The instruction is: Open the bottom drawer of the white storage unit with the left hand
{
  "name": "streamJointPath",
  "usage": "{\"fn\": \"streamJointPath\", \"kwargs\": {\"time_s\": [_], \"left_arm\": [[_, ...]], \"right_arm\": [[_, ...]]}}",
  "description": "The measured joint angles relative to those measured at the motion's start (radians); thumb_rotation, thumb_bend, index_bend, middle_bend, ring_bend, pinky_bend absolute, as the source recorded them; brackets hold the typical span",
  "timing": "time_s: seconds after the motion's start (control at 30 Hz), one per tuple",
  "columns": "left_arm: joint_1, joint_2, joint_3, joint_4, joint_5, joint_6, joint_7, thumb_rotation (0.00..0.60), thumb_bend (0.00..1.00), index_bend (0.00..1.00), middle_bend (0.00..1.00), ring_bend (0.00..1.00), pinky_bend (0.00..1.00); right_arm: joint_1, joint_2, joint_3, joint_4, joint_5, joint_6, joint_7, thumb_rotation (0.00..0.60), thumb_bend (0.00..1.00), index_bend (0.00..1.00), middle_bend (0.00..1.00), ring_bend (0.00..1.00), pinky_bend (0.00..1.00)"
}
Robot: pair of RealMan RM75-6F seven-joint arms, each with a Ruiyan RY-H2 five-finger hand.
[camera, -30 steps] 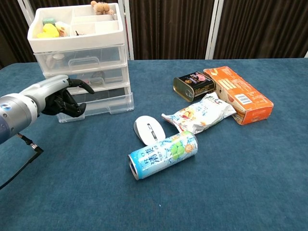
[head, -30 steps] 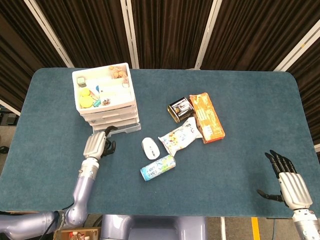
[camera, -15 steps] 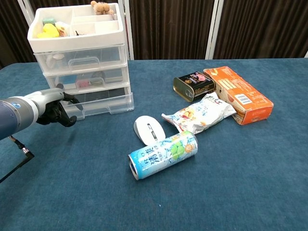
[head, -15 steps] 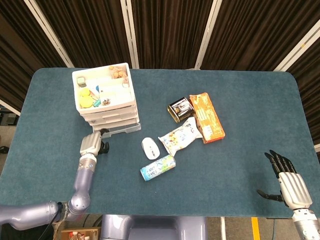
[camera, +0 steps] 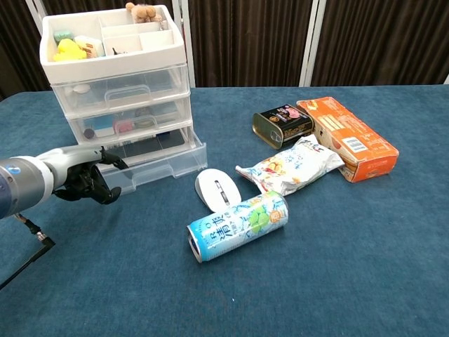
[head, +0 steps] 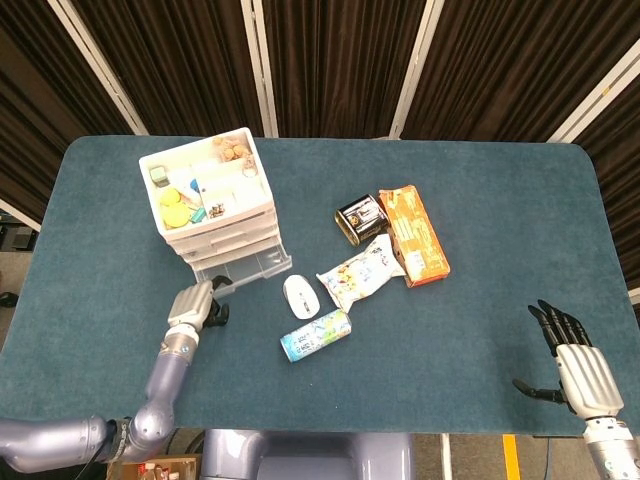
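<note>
The bottom drawer [camera: 158, 163] of the white storage unit [camera: 118, 84] stood pulled partway out at the table's [head: 480, 330] back-left area, jutting past the two closed drawers above it, with the whole unit turned at a slight angle to the table edge. The left hand [camera: 83, 180] gripped the drawer's front-left edge, its dark fingers [camera: 106, 160] curled over the clear plastic rim; in the head view the same hand [head: 195, 303] sat just at the drawer's near corner. The unit's open top tray held small items, among them a yellow toy [camera: 64, 49] and a small brown figure [camera: 144, 12]. To the right of the drawer lay a white mouse [camera: 217, 188], and just in front of that a drink can [camera: 237, 226] on its side. Further right were a snack bag [camera: 291, 165], a dark tin [camera: 282, 125] and an orange box [camera: 347, 137]. The right hand [head: 577, 370] rested well apart at the table's near right edge, fingers spread, holding nothing.
</note>
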Motion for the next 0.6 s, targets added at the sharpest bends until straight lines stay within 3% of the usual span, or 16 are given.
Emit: {"fn": "streamJointPath", "kwargs": {"time_s": [0.27,0.43,0.5,0.6], "left_arm": [[0.026,0.033,0.048,-0.066,0.054,0.008,-0.046,0.600,0.56,0.25,1.00,1.00,1.00],[0.039,0.040,0.064,-0.079,0.088,0.013,-0.076,0.600,0.54,0.19,0.97,0.94,1.00],[0.046,0.040,0.069,-0.078,0.111,0.019,-0.091,0.600,0.45,0.14,0.91,0.89,1.00],[0.060,0.046,0.082,-0.075,0.161,0.031,-0.113,0.600,0.23,0.09,0.76,0.74,0.97]], "right_arm": [[0.000,-0.001,0.000,0.000,0.001,-0.001,-0.004,0.600,0.08,0.00,0.00,0.00,0.06],[0.000,0.000,-0.001,-0.001,0.001,-0.002,-0.003,0.600,0.08,0.00,0.00,0.00,0.06],[0.000,0.000,-0.001,0.000,0.002,-0.002,-0.002,0.600,0.08,0.00,0.00,0.00,0.06],[0.000,0.000,-0.001,0.000,0.002,-0.003,-0.001,0.600,0.08,0.00,0.00,0.00,0.06]]}}
